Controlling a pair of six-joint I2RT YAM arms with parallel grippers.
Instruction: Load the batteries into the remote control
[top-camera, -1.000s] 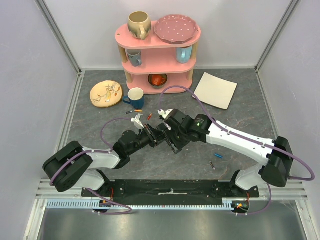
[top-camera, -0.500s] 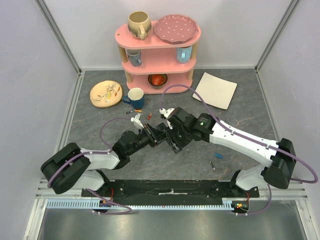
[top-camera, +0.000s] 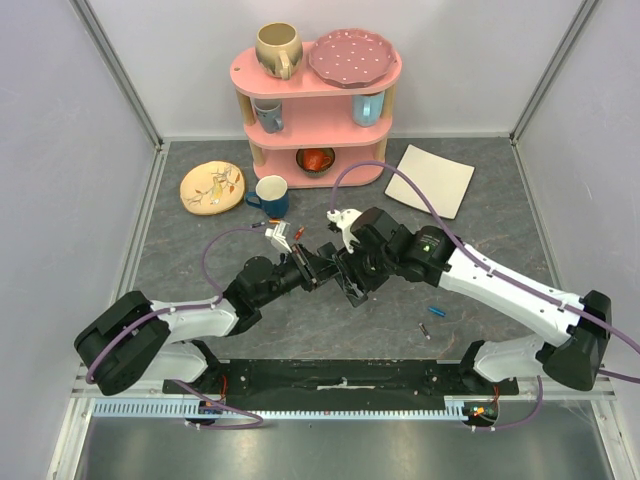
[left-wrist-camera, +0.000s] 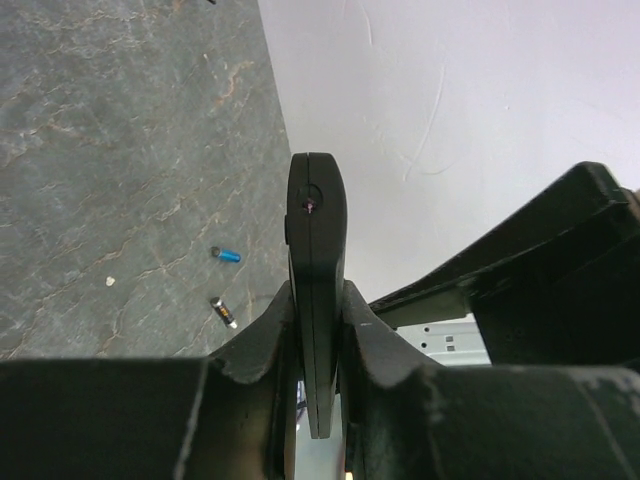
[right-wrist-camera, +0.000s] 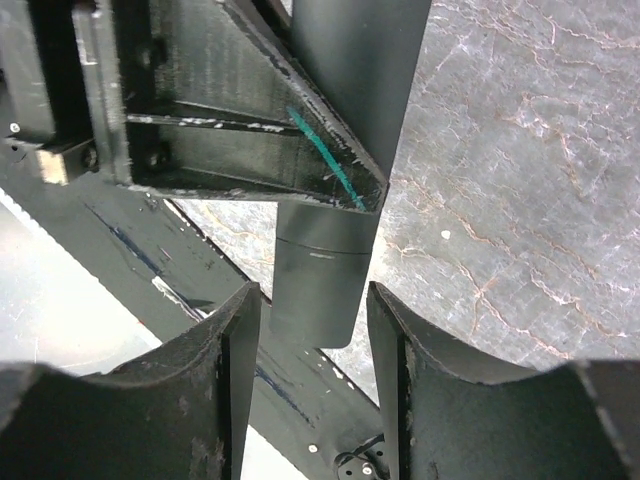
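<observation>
The left gripper (left-wrist-camera: 318, 318) is clenched on the remote control (left-wrist-camera: 317, 245), pinching the thin black bar edge-on so that it stands clear of the grey surface (top-camera: 190, 265), in front of the blue mug (top-camera: 272, 193) and a little to its right. The right gripper (right-wrist-camera: 312, 300) straddles the bar's free end. A sliver of light shows beside one finger, and I cannot tell whether it presses. In the right wrist view a black finger (right-wrist-camera: 240, 150) of the left gripper, marked with a green streak, crosses in front of the remote and hides its middle. Two batteries, one blue (top-camera: 438, 311) and one dark (top-camera: 424, 330), lie on the surface far to the right of the mug and nearer the arms' bases. An orange battery (top-camera: 277, 220) lies just in front of the mug. A yellow patterned plate (top-camera: 212, 186) sits just left of the mug, a pink shelf (top-camera: 318, 110) stands behind it, and a white square plate (top-camera: 430, 180) lies well to its right.
</observation>
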